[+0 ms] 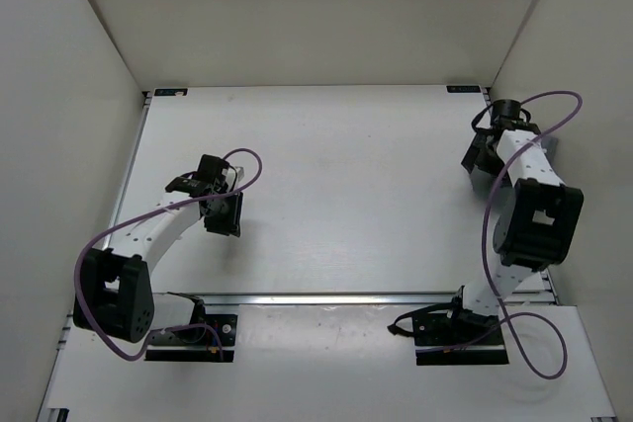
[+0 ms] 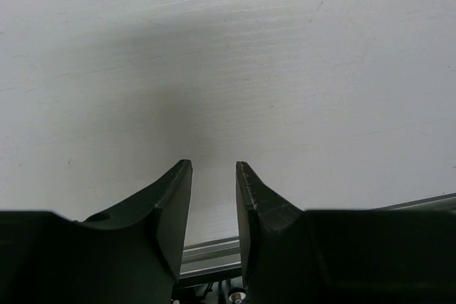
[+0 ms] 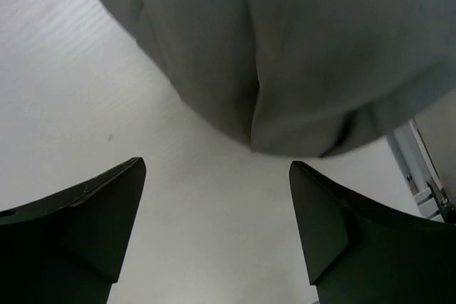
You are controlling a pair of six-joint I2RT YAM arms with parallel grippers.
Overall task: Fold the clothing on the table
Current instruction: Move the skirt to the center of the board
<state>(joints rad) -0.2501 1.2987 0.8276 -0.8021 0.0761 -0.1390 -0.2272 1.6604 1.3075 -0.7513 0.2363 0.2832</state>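
The grey clothing looks soft, light and floppy. It sits just ahead of the wide-spread, empty right gripper at the tabletop's far right, so I'd pinch its nearest edge. The left gripper is partly parted and holds nothing.

Grey clothing just beyond gaping right gripper

The clothing was plain mid-grey and unpatterned, with darker crease lines. The desk was matte white, bordered by silver metal rails. The walls were white. The left arm and right arm had white links, black joints and purple cables. The left pincer and right pincer were black.
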